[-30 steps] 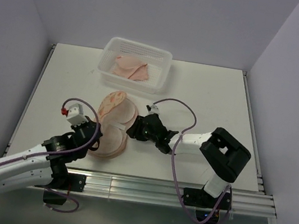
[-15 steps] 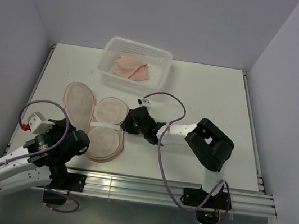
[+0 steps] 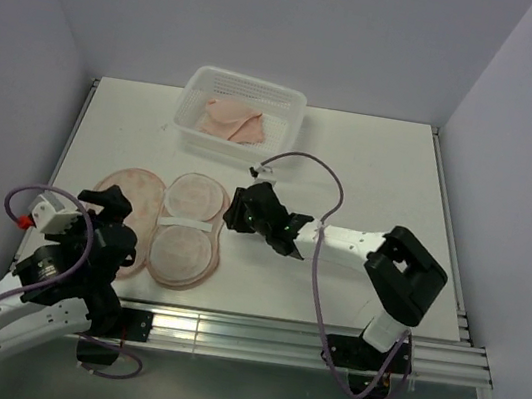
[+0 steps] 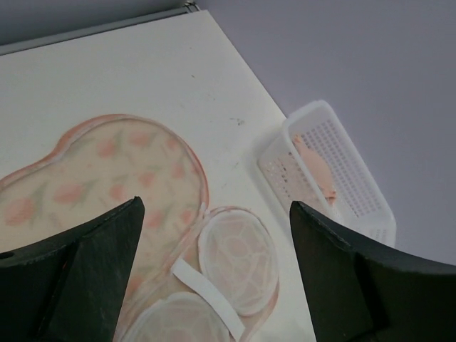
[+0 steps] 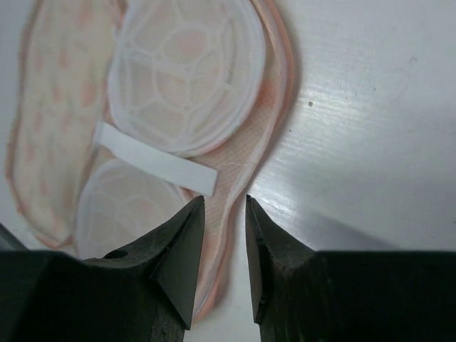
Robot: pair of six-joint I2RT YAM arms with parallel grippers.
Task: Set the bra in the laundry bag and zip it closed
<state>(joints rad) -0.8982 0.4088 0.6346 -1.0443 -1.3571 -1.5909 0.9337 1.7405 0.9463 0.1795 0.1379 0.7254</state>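
The laundry bag (image 3: 156,223) lies unzipped and spread flat at the front left of the table; its printed flap (image 4: 100,167) rests to the left and its lined half with two white mesh domes (image 5: 185,64) to the right. The pale pink bra (image 3: 233,121) sits in the basket at the back, also seen in the left wrist view (image 4: 318,169). My left gripper (image 3: 116,221) hovers wide open over the flap's near end (image 4: 214,214), holding nothing. My right gripper (image 3: 234,210) is at the bag's right edge, jaws a narrow gap apart (image 5: 222,206) over the rim.
A white plastic mesh basket (image 3: 249,81) stands at the back centre of the table, about a hand's width beyond the bag. Grey walls close in on the left, back and right. A metal rail runs along the near edge.
My left gripper opened, let go of the bag's flap and drew back toward the front left. The flap now lies flat. My right gripper's jaws narrowed at the bag's right edge.
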